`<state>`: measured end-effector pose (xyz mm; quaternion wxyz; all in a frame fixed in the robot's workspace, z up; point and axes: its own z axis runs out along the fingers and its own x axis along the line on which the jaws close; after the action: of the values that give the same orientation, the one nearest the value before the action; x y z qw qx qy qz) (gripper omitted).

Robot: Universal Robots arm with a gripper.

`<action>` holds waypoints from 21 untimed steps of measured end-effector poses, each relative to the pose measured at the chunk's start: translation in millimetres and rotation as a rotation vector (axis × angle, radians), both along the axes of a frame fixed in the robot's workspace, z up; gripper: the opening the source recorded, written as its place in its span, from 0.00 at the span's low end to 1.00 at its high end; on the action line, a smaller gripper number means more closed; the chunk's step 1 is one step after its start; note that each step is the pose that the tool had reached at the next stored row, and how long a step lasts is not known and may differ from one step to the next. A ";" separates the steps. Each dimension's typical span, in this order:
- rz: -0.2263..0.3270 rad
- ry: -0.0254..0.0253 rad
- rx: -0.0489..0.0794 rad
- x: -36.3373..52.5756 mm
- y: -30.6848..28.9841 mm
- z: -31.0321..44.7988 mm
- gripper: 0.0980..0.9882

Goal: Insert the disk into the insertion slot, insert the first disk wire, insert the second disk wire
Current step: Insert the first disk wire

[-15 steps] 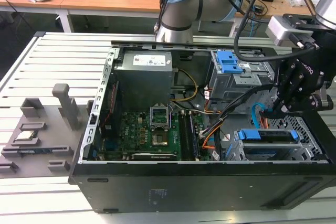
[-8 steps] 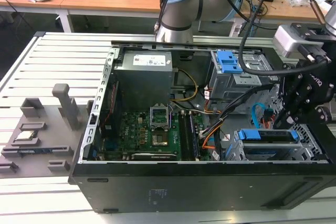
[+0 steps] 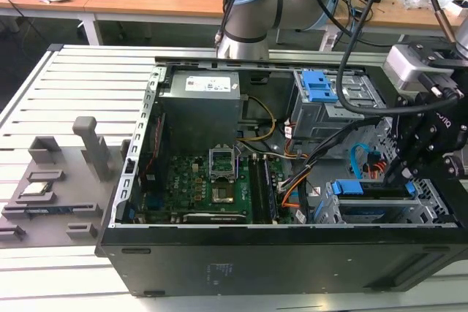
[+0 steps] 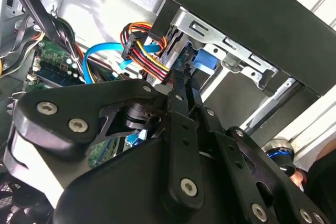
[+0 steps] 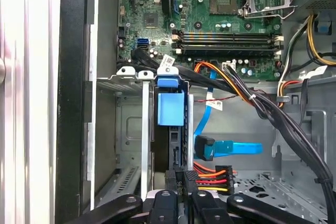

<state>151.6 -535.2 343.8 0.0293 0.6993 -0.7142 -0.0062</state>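
The disk [image 3: 365, 191], in its blue carrier, is seated on edge in the insertion slot [image 5: 128, 129], at the lower right of the exterior view inside the open computer case [image 3: 219, 268]. At its rear edge, the black plug of the first disk wire [image 5: 212, 174] is clenched by the pincer [image 5: 181, 184]. The second disk wire [image 5: 233, 148] is seen hanging free just beside.

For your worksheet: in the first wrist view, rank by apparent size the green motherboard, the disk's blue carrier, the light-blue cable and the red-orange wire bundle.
Largest: green motherboard.
Next: disk's blue carrier and light-blue cable, too alike to rank.
Smallest: red-orange wire bundle.
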 end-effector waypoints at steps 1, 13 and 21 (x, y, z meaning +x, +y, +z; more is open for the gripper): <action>0.000 0.0000 0.000 0.0 0.0 -0.6 0.08; -0.001 0.0000 0.000 0.3 0.0 -8.1 0.08; -0.001 0.0000 0.000 0.2 1.1 10.5 0.16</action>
<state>151.8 -534.2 354.3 0.0294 0.6991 -0.7144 -0.0061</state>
